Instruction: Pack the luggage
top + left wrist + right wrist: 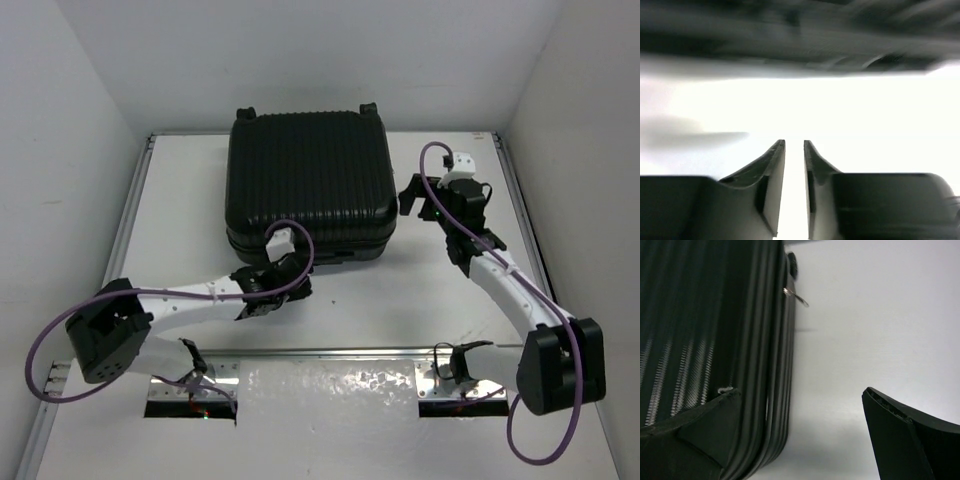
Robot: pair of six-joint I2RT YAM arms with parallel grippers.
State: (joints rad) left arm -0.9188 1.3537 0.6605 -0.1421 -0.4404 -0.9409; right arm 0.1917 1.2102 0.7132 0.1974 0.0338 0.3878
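Note:
The luggage, a large black ribbed hard-shell suitcase, lies closed and flat on the white table at the back centre. My left gripper is just in front of its near edge, low over the table. Its fingers are almost together with nothing between them, and the luggage is a dark blur ahead. My right gripper is open beside the luggage's right side. In the right wrist view its left finger overlaps the ribbed shell and its right finger is over bare table.
A metal zipper pull sticks out from the luggage's side, with a caster wheel beyond it. White walls enclose the table on three sides. A shiny metal strip runs along the near edge between the arm bases.

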